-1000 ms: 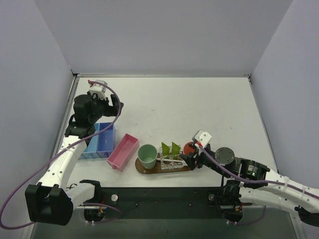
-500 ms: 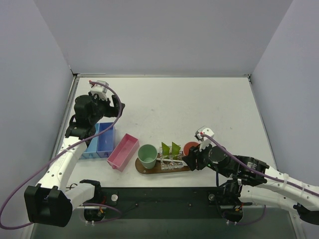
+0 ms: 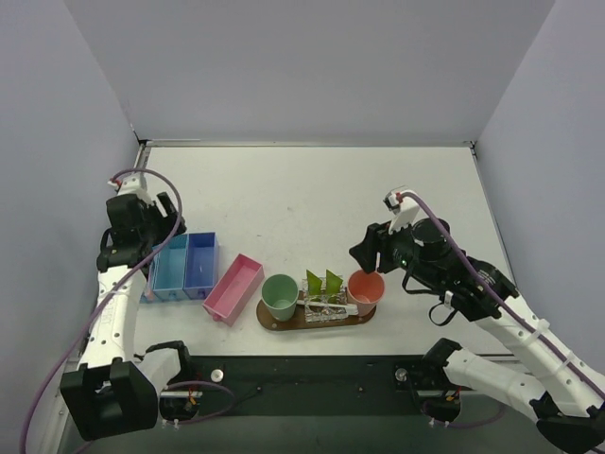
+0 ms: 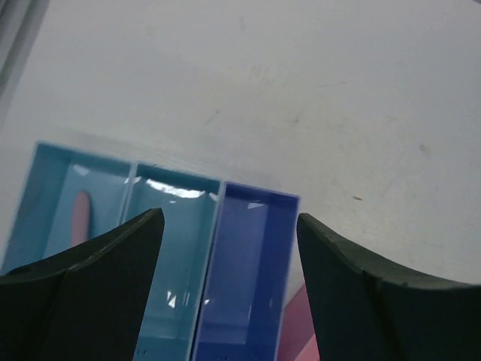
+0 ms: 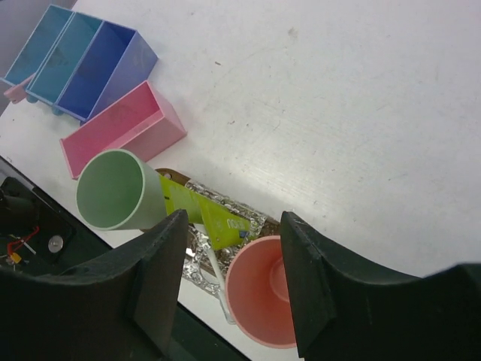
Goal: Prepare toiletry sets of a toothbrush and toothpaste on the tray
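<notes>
The right arm reaches over the tray's (image 3: 295, 327) right end, its gripper (image 5: 233, 226) pointing mostly sideways above the salmon cup (image 3: 366, 287) with fingers spread apart and nothing between them. The left arm stands well to the left of the tray, its gripper (image 4: 228, 229) likewise spread and empty above the blue bins (image 3: 187, 265), where the pink toothbrush (image 4: 81, 214) lies in the compartment farthest from the tray. On the tray a green cup (image 3: 280, 296) takes the left end, a foil-wrapped holder (image 3: 323, 309) with green tubes (image 3: 323, 282) sits in the middle, and a pink bin (image 3: 234, 288) lies just left of the tray.
</notes>
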Motion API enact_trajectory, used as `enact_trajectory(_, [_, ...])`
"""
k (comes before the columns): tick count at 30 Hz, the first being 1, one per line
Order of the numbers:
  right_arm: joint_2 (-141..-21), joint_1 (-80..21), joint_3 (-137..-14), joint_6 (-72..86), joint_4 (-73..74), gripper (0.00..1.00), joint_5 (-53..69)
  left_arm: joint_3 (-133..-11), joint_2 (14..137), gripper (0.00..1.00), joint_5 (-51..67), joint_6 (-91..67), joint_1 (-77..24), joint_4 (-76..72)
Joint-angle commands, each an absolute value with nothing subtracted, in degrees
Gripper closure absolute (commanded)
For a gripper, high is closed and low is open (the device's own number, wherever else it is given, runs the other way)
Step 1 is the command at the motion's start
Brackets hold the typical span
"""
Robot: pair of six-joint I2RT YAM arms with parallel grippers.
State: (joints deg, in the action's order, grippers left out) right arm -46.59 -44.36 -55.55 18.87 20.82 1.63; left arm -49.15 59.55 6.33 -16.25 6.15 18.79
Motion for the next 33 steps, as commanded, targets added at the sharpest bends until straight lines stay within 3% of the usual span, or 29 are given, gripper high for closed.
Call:
enact_trajectory(1, [-49.04, -37.19, -58.8, 15.29, 18.2, 0.52, 11.5, -49.39, 58.01, 0.2, -4.37, -17.67, 10.81, 28.81])
enact_trajectory(6, [-50.62, -28.32, -59.59, 15.99, 15.74, 0.53, 18.0, -51.15, 60.2, 0.29, -22.3, -14.15, 11.51, 33.57])
enact_trajectory(8, [-51.32, -24.1, -60.29, 17.65, 14.94, 0.54, 19.77, -50.71, 60.64, 0.34, -23.04, -16.42, 13.79, 34.19])
enact_trajectory(16, [-54.49, -22.76, -62.4, 19.86, 13.71, 0.56, 20.74, -47.9, 54.15, 0.35, -29.17, -29.08, 18.02, 37.96])
enact_trajectory(25, [-53.44, -22.85, -62.93, 20.74, 16.25, 0.58, 17.14, -39.29, 49.22, 0.4, -17.94, -39.81, 21.18, 40.17])
enact_trajectory(33, [-50.54, -22.85, -61.88, 21.09, 18.11, 0.59, 14.85, -37.44, 47.55, 0.43, -15.73, -41.39, 21.27, 41.13])
